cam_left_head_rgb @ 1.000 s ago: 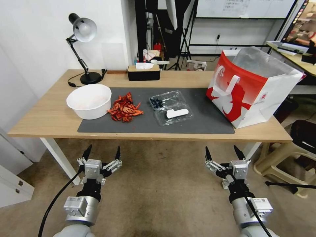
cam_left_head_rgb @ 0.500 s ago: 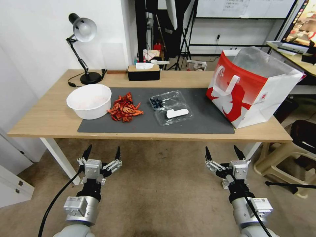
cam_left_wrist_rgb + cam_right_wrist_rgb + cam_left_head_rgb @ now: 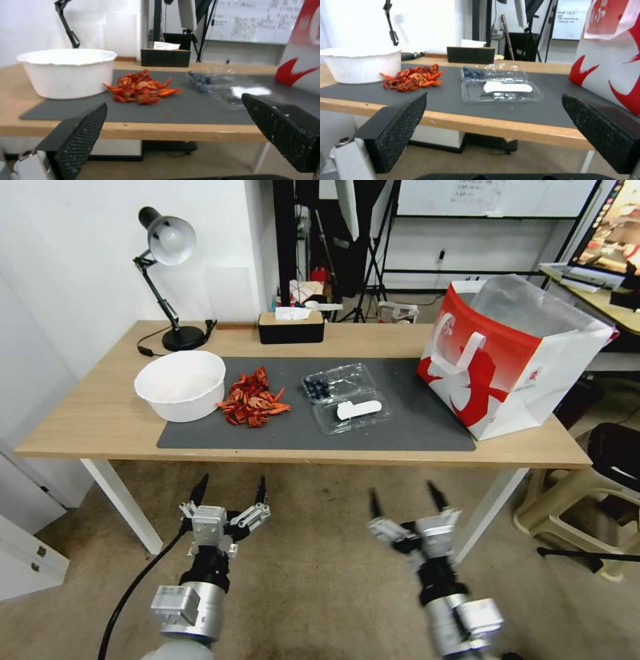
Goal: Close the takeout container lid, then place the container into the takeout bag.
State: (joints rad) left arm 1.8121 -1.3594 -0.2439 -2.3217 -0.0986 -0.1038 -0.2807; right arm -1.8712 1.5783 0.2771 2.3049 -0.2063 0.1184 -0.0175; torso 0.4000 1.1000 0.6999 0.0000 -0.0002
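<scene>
We find both sets of fingers spread, holding nothing: left gripper [image 3: 229,488] and right gripper [image 3: 403,497] hang below the table's [image 3: 100,413] near edge. The takeout container [image 3: 347,399] lies open mid-mat, the takeout bag [image 3: 513,360] to its right. Lid-closing is unstarted; next calls for reaching the lid [image 3: 353,413].

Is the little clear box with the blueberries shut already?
No, the takeout container lies open on the grey mat, its lid with the white sticker folded flat toward the robot.
</scene>
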